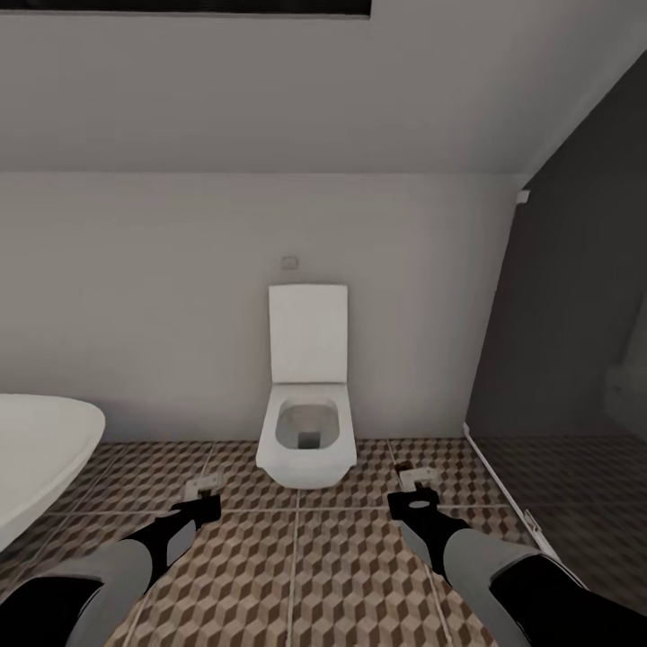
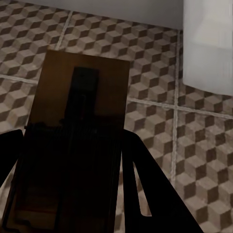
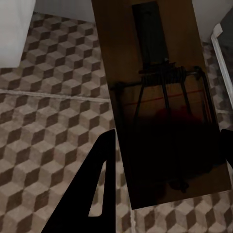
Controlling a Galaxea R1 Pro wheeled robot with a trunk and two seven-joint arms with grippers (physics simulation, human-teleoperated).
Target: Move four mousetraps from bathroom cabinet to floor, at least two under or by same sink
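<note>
Each of my grippers is shut on a mousetrap above the cube-patterned bathroom floor. In the head view the left gripper holds a small tan mousetrap left of the toilet. The right gripper holds another mousetrap to the toilet's right. In the left wrist view a flat brown mousetrap lies between the dark fingers. In the right wrist view a brown mousetrap with its wire spring sits between the fingers. The cabinet is out of view.
A white toilet with its lid raised stands against the back wall, straight ahead. The rim of a white rounded basin juts in at the left; I cannot tell whether it is the sink. A dark glass partition with a white sill closes the right side.
</note>
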